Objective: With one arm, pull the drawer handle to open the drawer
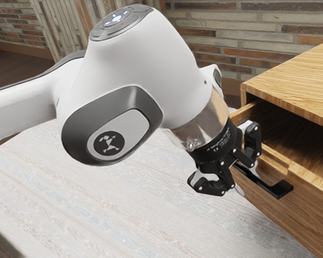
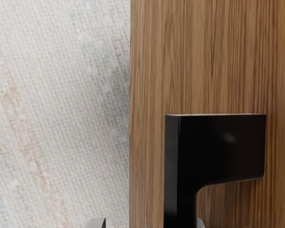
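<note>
Gripper point(image 1: 241, 171) at black handle point(image 1: 270, 186), can't tell if clamped; drawer point(image 1: 304, 180) part-open, cabinet top point(image 1: 296, 80) above, table point(image 1: 70, 209) below

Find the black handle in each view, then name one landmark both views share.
Exterior view: the handle is the black bar on the part-open drawer front, at the exterior view's right, below the middle.
Wrist view: the handle stands out black against the wooden drawer front, close under the hand.
Shared landmark: the drawer front's straight edge against the pale table.
</note>
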